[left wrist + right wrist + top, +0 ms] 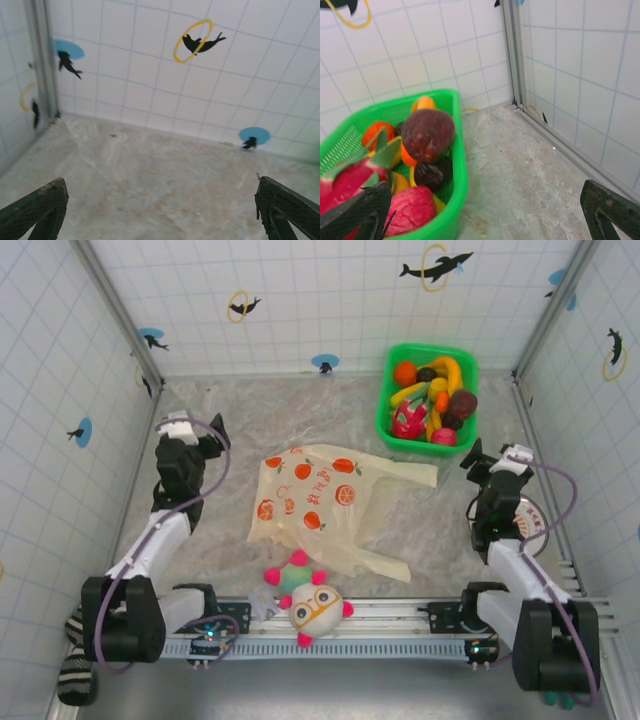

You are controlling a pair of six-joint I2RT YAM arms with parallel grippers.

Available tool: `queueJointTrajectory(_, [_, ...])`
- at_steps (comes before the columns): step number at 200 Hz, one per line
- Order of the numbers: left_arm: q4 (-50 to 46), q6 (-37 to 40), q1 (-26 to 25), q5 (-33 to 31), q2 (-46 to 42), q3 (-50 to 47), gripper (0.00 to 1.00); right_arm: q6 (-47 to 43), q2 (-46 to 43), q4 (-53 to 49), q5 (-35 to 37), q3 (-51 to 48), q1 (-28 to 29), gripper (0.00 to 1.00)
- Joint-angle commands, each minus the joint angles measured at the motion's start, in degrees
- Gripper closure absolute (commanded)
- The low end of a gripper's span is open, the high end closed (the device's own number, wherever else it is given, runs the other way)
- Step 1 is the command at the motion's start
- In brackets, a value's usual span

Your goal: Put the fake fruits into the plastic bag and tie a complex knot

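Nearest in, the dark ribbed fingers point(40, 205) of the left gripper point(160, 189) are seen spread wide, with nothing between them but the bare marbled table point(150, 165). The right gripper point(486, 188) is spread just as wide, and nothing is held there either.

The green plastic basket point(384, 400) is taken as the mark. The small glossy plastic fake fruits point(432, 400) are all heaped inside it. The right gripper is stationed just in front of the basket, the left gripper far to its left. The thin translucent pale-yellow plastic bag printed with orange fruits point(305, 495) is laid flat to the basket's left and nearer the arms, one long handle strip point(400, 472) reaching toward the basket's near corner. No knot is tied yet.

Now the hazards. The bag's mouth is judged to be pressed shut, so a fruit released over it could roll away unless the mouth is first lifted. The fruits are packed tight and slick: a neighbour could be dragged out, or one squeezed free. The light basket could be shoved if its rim is caught.
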Motion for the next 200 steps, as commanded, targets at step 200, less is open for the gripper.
queueJointTrajectory(200, [-37.0, -19.6, -11.7, 13.8, -13.6, -12.3, 0.03, 14.3, -20.5, -40.4, -16.8, 11.1, 15.5, 0.00])
